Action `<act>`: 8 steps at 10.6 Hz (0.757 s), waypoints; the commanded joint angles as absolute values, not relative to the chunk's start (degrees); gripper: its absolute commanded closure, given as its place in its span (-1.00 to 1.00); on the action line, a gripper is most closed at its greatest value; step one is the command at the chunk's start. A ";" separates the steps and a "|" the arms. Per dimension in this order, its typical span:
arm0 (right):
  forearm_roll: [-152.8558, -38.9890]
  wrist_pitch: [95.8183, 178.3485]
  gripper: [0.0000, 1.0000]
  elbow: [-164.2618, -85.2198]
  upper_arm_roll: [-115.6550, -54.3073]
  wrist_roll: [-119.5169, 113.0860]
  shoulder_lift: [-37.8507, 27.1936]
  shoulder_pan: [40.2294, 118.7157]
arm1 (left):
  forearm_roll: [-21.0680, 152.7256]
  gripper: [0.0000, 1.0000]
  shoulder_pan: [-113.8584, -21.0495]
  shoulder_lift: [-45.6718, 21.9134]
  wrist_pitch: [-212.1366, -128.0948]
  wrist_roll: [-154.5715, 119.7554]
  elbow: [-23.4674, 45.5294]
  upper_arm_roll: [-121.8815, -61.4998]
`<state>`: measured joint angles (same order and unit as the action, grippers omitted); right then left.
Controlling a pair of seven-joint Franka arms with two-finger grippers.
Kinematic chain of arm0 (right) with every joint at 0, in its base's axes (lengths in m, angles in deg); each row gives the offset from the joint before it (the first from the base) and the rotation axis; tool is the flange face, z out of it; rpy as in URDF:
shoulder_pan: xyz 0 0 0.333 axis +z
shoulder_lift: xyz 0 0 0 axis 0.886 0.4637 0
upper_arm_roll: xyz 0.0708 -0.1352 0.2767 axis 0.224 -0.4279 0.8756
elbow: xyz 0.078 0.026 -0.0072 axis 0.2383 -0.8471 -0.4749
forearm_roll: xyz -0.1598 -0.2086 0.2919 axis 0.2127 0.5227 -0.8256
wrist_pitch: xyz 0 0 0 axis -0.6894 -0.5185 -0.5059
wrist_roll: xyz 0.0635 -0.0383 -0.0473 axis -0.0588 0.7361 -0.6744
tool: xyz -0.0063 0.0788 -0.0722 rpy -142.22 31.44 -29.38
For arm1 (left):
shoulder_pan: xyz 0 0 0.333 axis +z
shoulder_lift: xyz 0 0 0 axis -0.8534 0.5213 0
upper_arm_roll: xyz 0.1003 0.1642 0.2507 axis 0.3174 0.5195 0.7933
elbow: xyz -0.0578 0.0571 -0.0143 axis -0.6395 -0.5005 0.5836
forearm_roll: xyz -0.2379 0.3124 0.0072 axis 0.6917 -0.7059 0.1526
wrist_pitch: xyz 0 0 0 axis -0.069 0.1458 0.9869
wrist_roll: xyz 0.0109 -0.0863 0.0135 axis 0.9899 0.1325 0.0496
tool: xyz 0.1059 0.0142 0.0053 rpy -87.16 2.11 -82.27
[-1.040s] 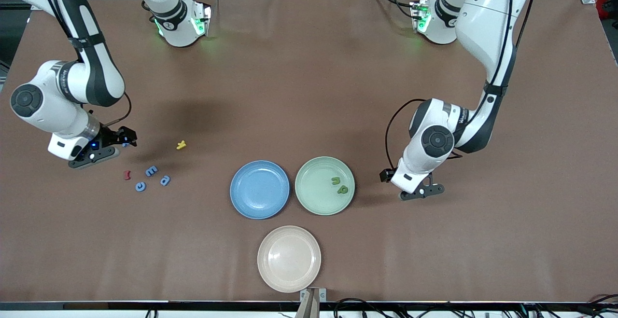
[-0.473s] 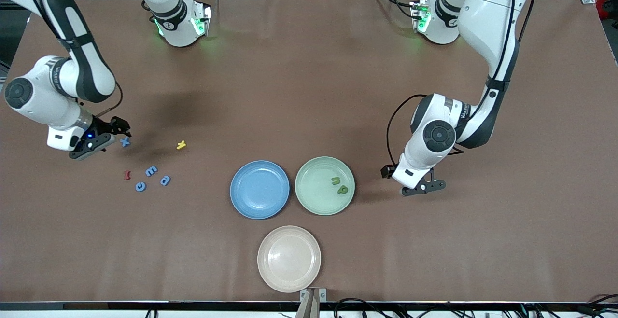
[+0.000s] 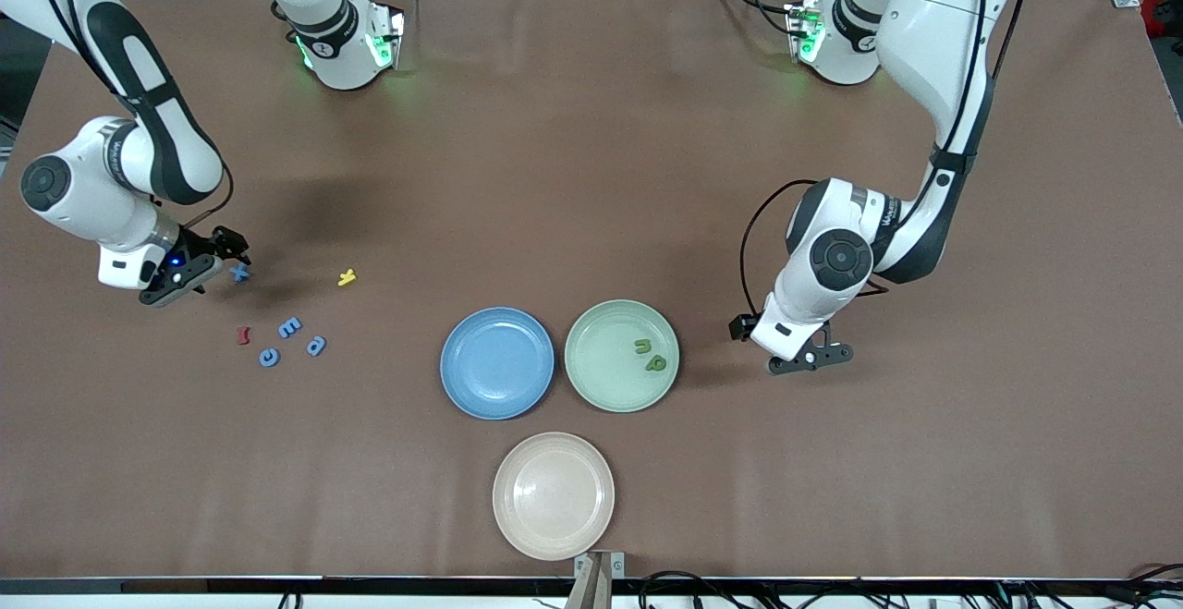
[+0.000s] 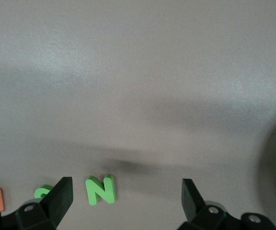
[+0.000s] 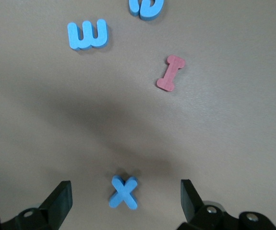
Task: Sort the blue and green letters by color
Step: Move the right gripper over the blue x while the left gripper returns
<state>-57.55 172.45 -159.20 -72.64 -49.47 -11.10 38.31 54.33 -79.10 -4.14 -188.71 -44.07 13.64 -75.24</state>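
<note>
- Right pincer [image 3: 225, 259] hangs wide open, low over the blue X [image 3: 240, 272], holding nothing.
- Left pincer [image 4: 126, 196] is wide open too, over the green N [image 4: 101, 189] on the bench [image 3: 591, 175].
- Blue m [image 3: 290, 326], C [image 3: 269, 357] and a [image 3: 316, 345] lie near the X.
- Green u [image 3: 642, 346] and p [image 3: 655, 362] sit in the green plate [image 3: 601, 378].

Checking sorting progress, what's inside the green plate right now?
Two green letters lie in the green plate, toward the left arm's end. Nothing covers the plate.
</note>
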 commanded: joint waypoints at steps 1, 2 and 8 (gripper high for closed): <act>-56.35 176.59 -1.00 -161.51 -71.45 -50.65 -10.07 36.36 | 53.06 -1.00 -78.62 -5.42 -189.53 -43.13 15.29 -75.56; -55.66 176.76 -1.00 -161.77 -71.45 -50.65 -10.07 35.92 | 53.06 -1.00 -78.62 -5.42 -189.53 -43.13 15.29 -75.56; -53.54 180.10 -1.00 -162.92 -71.53 -50.65 -8.40 34.87 | 52.97 -1.00 -78.71 -4.89 -189.53 -42.43 15.29 -75.48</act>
<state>-54.97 178.63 -162.09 -72.63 -49.64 -8.74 37.13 54.33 -79.10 -4.14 -188.71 -43.91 13.95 -75.24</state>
